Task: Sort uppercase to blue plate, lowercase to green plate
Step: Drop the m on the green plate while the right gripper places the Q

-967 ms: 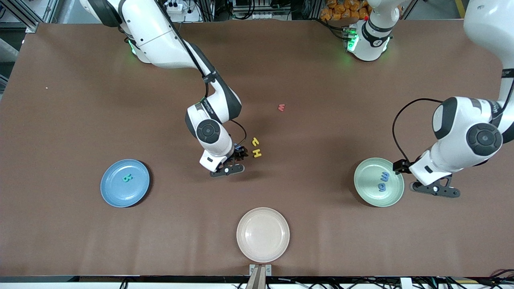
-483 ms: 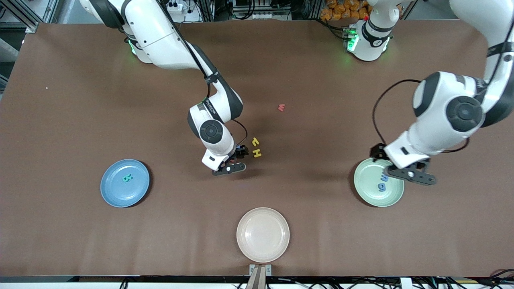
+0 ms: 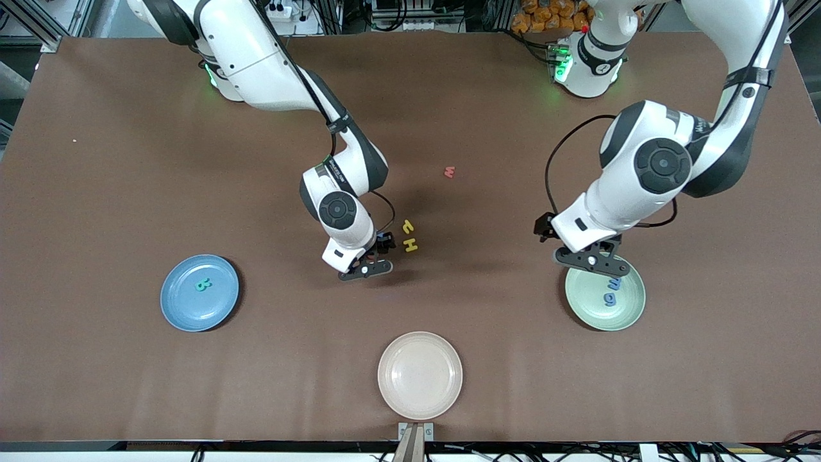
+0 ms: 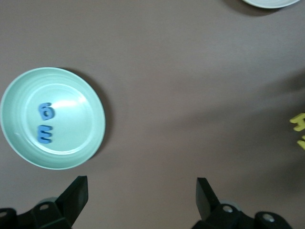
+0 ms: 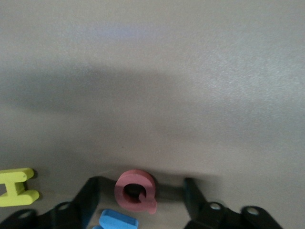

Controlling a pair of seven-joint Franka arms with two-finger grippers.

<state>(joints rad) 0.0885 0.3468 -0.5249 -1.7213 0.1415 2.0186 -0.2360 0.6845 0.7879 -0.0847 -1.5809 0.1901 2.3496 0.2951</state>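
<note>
brown table [image 3: 128, 160] (matte, bare cloth) under cluttered shelving [image 3: 545, 13].

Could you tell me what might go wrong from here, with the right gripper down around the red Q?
1. The right gripper straddles the red Q, with a blue letter close by; closing could nudge or trap the neighbour.
2. The yellow H lies beside that gripper and could be knocked on lift-off.
3. The left gripper, open, hangs over the green plate rim; dropping lower risks bumping it.
</note>
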